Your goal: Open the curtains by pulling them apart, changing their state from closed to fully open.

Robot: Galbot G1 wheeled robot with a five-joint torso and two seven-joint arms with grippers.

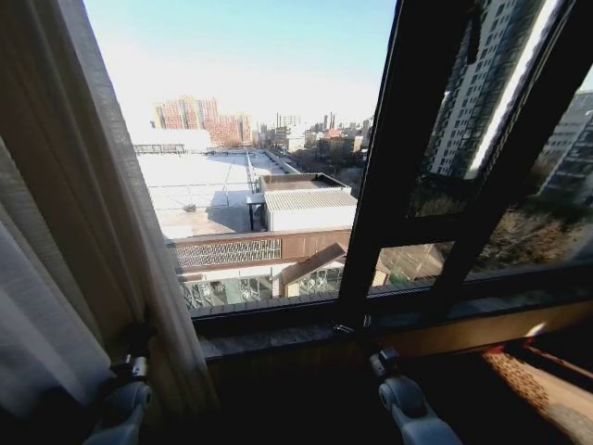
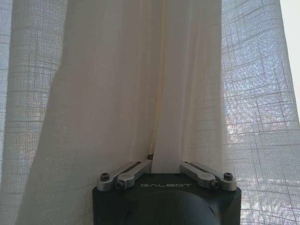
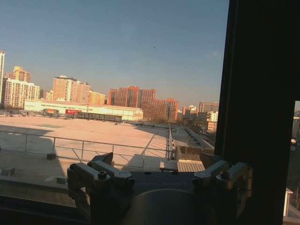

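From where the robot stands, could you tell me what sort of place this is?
Probably a room on an upper floor in a city: a sheer curtain gathered beside a dark-framed window with a stone sill, looking down on rooftops and distant apartment towers.

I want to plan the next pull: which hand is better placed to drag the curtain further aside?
The left hand: it is shut on a curtain fold. The right hand is open, facing bare window glass.
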